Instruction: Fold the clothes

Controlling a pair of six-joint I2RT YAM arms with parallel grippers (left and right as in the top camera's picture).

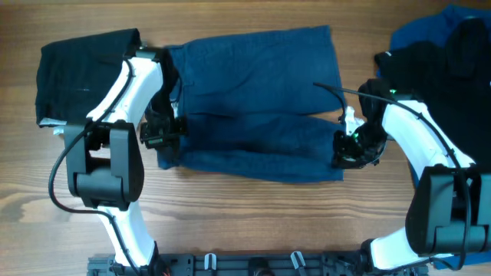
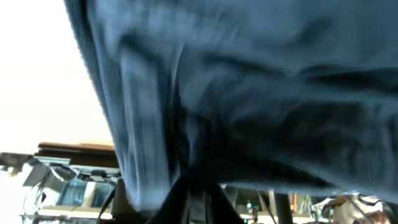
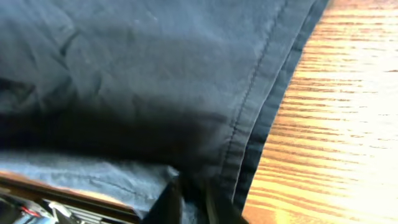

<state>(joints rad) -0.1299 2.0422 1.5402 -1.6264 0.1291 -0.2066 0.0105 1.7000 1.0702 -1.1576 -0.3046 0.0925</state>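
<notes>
Nearest the arms' bases, bare wooden table [image 1: 253, 222] ran along the front edge. Just beyond it lay the navy shorts [image 1: 253, 100], spread across the middle of the table, with a crease running side to side through the middle and the front edge raised off the table and slightly rumpled.

The left gripper [image 1: 159, 132] sat at the left end of the shorts, over the edge of the cloth. From the left wrist camera, blue fabric filled nearly the whole view and bunched downward toward the dark fingers [image 2: 186, 202] at the bottom. That picture was blurred, so I cannot tell whether those jaws were pinching the cloth or standing apart.

The right gripper [image 1: 351, 149] sat at the opposite end, on the right front corner of the shorts. Its wrist camera showed more: the stitched hem ran down toward the fingers [image 3: 166, 202], which stood close together with a fold of the cloth between them (a pinch on the hem, as far as could be seen). Pale wood grain lay to the right of that hem.

Farther back, a black garment [image 1: 84, 73] lay at the far left, its right edge just beside the shorts and partly under the left arm. At the far right corner, well apart from the shorts, a blue garment [image 1: 426, 31] lay heaped with another dark garment [image 1: 441, 65] on top of it.
</notes>
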